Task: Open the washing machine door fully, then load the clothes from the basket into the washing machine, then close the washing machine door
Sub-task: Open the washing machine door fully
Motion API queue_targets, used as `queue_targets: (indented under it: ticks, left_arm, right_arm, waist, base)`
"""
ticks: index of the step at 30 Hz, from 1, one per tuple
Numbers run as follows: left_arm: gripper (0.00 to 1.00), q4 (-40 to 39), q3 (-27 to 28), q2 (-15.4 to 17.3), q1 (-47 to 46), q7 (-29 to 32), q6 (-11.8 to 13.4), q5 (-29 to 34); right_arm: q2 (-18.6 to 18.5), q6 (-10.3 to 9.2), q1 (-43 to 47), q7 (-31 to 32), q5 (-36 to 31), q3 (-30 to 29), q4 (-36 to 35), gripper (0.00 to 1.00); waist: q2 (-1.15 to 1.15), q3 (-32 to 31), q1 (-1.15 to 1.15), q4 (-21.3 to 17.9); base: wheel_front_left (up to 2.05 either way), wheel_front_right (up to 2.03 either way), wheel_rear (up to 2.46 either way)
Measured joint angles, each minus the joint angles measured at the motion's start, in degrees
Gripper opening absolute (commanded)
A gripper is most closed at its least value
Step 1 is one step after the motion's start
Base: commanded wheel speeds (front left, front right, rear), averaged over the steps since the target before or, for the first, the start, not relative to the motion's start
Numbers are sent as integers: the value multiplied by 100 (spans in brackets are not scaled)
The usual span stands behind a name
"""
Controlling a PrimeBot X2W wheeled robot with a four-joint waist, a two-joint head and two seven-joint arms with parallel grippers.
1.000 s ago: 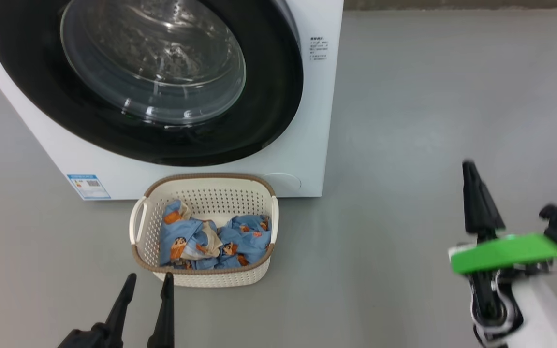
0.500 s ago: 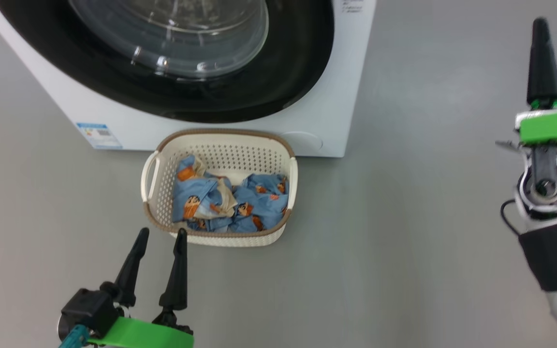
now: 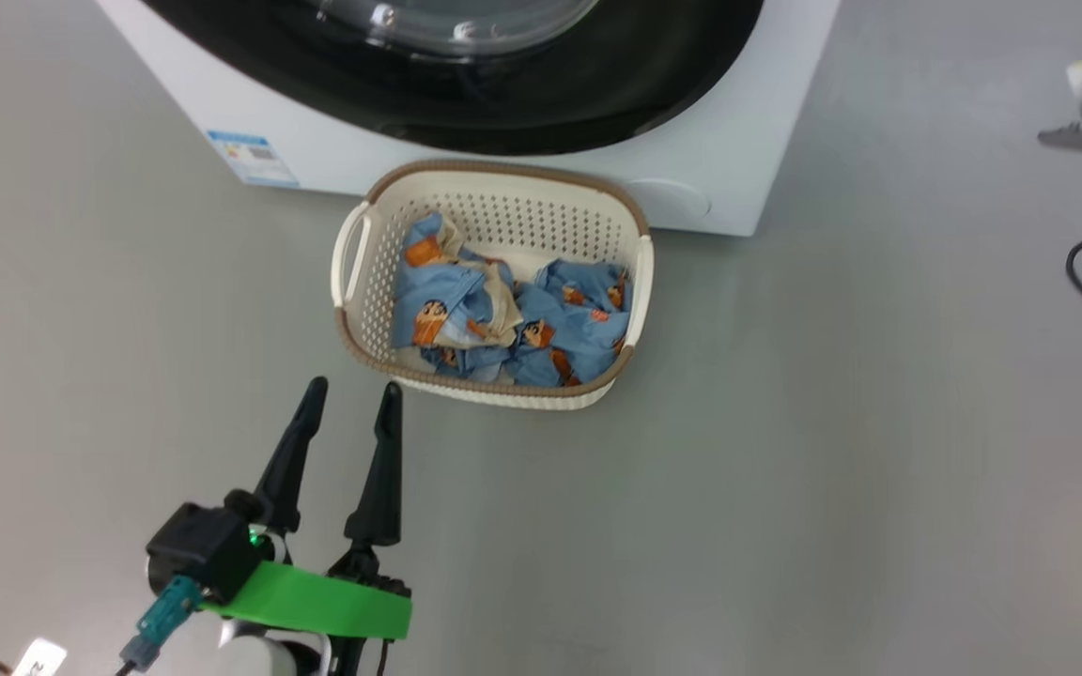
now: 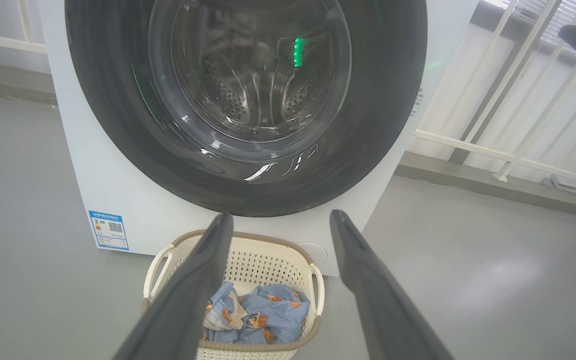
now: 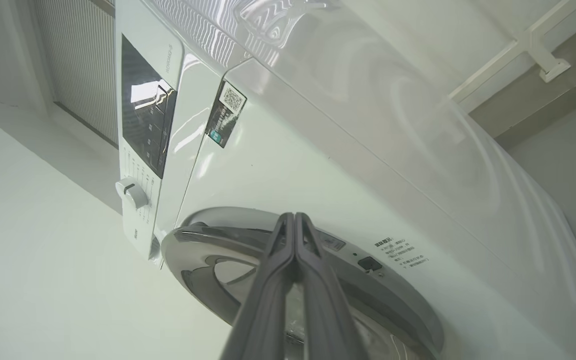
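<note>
Right gripper (image 5: 294, 216) has risen; basket (image 3: 494, 171) lies lengthwise along washing machine (image 3: 316, 155).

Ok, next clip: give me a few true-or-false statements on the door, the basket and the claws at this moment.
1. The washing machine door is ajar. True.
2. The basket is empty. False: the clothes lie in it.
3. The left claw is open and holds nothing. True.
4. The right claw is open. False: its fingers are pressed together.
5. The basket stands on top of the washing machine. False: it stands on the floor in front of it.
</note>
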Motion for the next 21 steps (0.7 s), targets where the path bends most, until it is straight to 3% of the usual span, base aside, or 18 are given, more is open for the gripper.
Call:
queue_targets:
  ticks: [10, 21]
  left_arm:
    - [100, -4, -287, -64, -456, -1, 0, -124]
    - [100, -32, -460, -100, -876, -1, 0, -274]
  right_arm:
    - [-233, 0, -847, 1496, 843, -7, 257, 0]
    - [-212, 0, -1634, 2443, 1138, -168, 553, 0]
  waist:
    - [0, 604, 0, 353]
    - [0, 1123, 0, 568]
  base:
    - [0, 0, 0]
    - [0, 0, 0]
